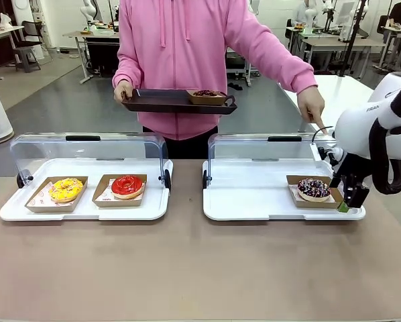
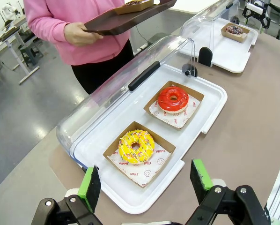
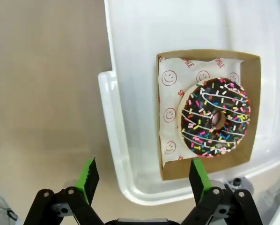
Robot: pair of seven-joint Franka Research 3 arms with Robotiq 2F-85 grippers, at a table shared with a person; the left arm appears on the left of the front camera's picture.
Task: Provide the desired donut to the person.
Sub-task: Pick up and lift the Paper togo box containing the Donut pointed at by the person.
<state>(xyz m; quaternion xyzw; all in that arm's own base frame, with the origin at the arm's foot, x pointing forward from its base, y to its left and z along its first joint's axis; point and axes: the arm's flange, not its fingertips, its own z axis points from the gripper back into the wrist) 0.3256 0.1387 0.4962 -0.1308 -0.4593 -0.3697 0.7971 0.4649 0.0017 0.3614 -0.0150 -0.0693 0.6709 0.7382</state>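
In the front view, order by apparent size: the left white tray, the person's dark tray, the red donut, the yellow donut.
1. left white tray
2. dark tray, though it is farther off
3. red donut and yellow donut: they look alike, so no ranking

Donut (image 1: 314, 189) in right tray (image 1: 253, 196), person (image 1: 187, 60) behind

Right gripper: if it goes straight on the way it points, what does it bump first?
Probably the rim of the white tray, beside the cardboard box holding the chocolate sprinkle donut. The right gripper points down there, jaws open; one finger may catch the box edge, but depth is unclear.
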